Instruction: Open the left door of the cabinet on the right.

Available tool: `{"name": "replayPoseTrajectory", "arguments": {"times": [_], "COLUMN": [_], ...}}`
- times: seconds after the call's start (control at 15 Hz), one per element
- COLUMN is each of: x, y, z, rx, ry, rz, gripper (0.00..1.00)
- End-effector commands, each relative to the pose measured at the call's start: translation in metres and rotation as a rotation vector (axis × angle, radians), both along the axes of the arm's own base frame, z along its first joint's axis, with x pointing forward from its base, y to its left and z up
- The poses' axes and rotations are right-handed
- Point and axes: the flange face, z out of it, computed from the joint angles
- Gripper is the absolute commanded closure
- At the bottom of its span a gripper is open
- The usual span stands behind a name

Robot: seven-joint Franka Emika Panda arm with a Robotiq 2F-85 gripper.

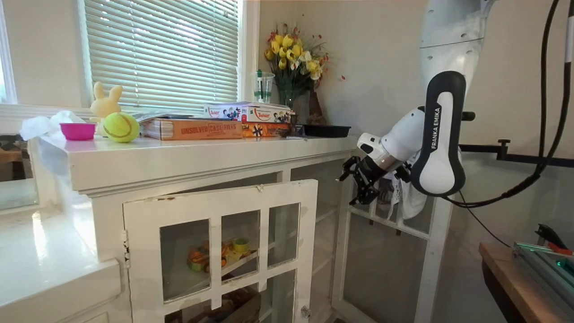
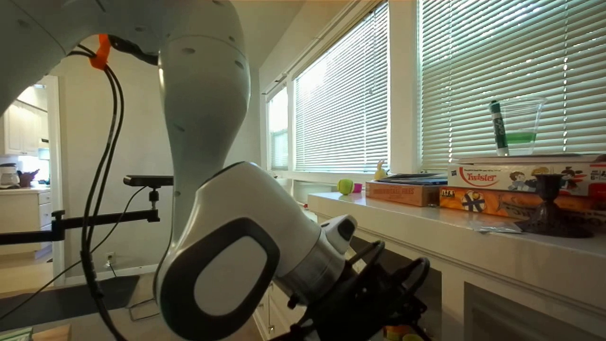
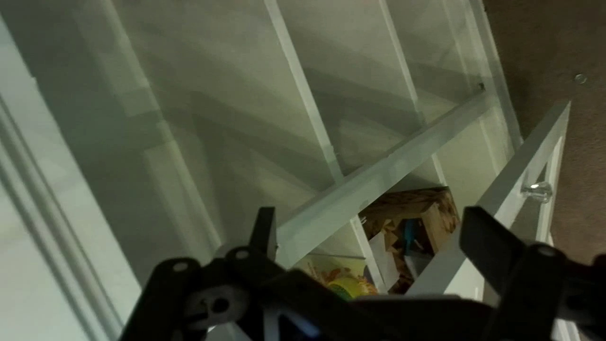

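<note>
My hand (image 3: 371, 227) is spread wide, holding nothing; I'd ease it behind the ajar left door (image 1: 216, 258) near it, then sweep gently outward.

Pale room, daylight behind slatted blinds (image 1: 161, 54).
White window frames (image 2: 404, 85) show in both exterior views, set in plain off-white walls (image 1: 376, 67); light also glints off the top of a low white unit (image 1: 54, 255). In an exterior view, white kitchen cupboards (image 2: 21, 128) stand beyond a door casing (image 2: 54, 180), and a dark mat (image 2: 61, 298) lies on the floor (image 2: 137, 327) near a wall outlet (image 2: 110, 257). In the wrist view the light is dimmer and the floor looks brown.
</note>
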Motion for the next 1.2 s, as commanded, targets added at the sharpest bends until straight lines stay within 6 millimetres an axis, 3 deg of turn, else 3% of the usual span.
{"name": "replayPoseTrajectory", "arguments": {"times": [0.0, 0.2, 0.33, 0.47, 0.73, 0.93, 1.13], "x": [0.002, 0.002, 0.006, 0.010, 0.003, -0.010, -0.011], "y": [-0.001, 0.000, 0.009, 0.013, 0.003, -0.013, -0.006], "z": [0.011, 0.022, 0.007, 0.008, 0.011, 0.040, 0.061], "rx": [0.000, 0.004, 0.109, 0.206, 0.323, 0.341, 0.379], "ry": [-0.011, -0.018, -0.015, -0.015, -0.002, -0.019, -0.020], "rz": [0.001, -0.001, -0.024, -0.028, -0.071, -0.098, -0.052], "gripper": [0.00, 0.00, 0.00, 0.00, 0.00, 0.00, 0.00]}}
